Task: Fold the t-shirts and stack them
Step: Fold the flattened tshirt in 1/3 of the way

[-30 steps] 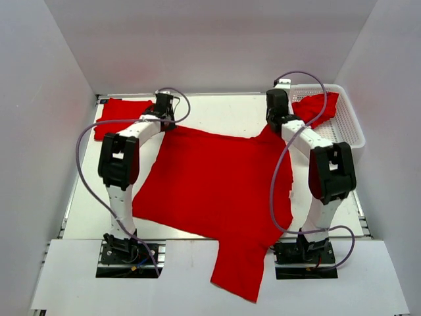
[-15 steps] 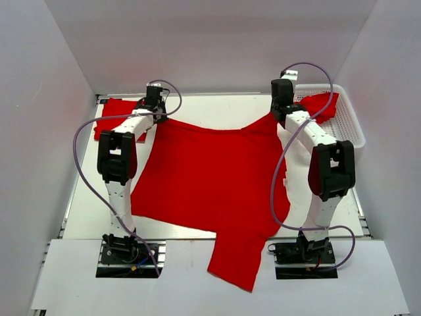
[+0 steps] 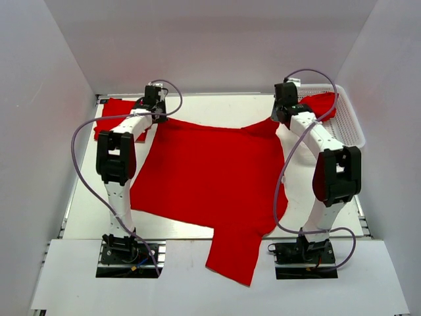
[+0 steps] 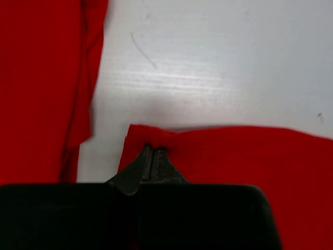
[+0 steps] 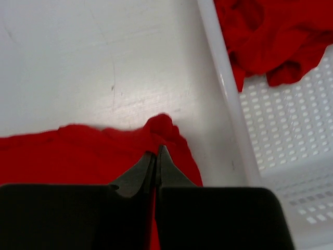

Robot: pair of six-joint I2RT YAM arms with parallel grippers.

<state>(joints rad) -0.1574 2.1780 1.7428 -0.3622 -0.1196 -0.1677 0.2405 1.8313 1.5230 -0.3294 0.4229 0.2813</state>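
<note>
1. Left wrist view: the left claw point(image 4: 152, 152) is pinching fully shut on a far corner of the spread t-shirt point(image 4: 234, 172), with bare white worktop point(image 4: 218, 67) lying beyond.
2. The right claw point(image 5: 156, 152) is gripping, jaws closed, the bunched opposite far corner of the same shirt.
3. The shirt is lying flat mid-worktop, its far edge running left to right between the claws. Its longer axis is running left to right, and one lobe is trailing over the near edge between the arm bases.
4. Another red t-shirt point(image 3: 113, 115) is lying at the far left, just beside the left claw.
5. A white mesh basket point(image 5: 226, 88) is sitting right of the right claw, holding a crumpled red t-shirt point(image 5: 270, 36).
</note>
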